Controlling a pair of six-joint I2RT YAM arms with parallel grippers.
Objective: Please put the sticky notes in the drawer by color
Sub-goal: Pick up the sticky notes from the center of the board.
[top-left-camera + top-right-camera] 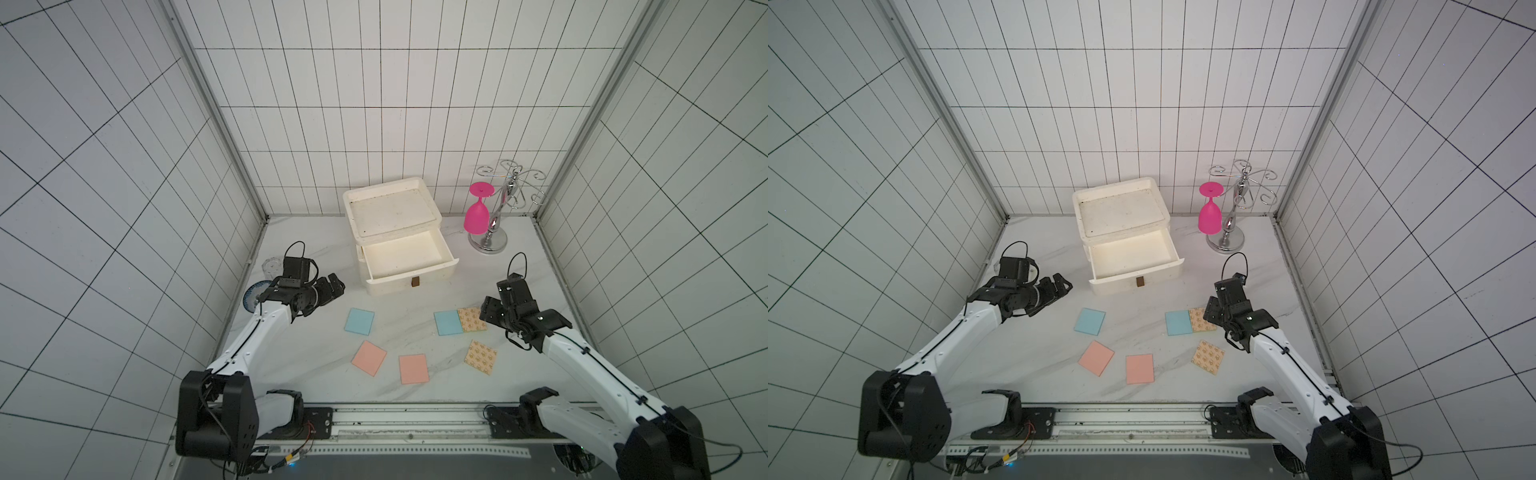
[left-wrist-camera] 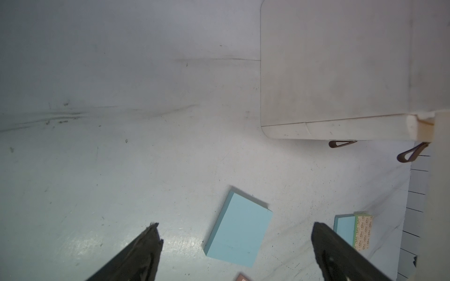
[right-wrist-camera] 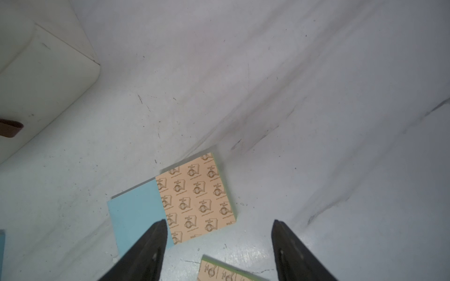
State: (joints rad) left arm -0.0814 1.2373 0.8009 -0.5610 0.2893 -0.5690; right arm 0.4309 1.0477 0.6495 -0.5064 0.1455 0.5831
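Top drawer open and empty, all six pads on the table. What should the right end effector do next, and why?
Probably lower the right end effector onto the patterned tan pad touching the blue pad: it hovers open and empty over that pad's edge.

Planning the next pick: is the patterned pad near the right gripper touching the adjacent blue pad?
Touching. Right wrist view: the patterned pad meets the blue pad along one edge, no gap.

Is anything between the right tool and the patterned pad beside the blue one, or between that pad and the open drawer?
Nothing visible does. The right tool stands open at the patterned pad, nothing between them. The blue pad touches that pad's side only. From there to the open drawer lies only bare table.
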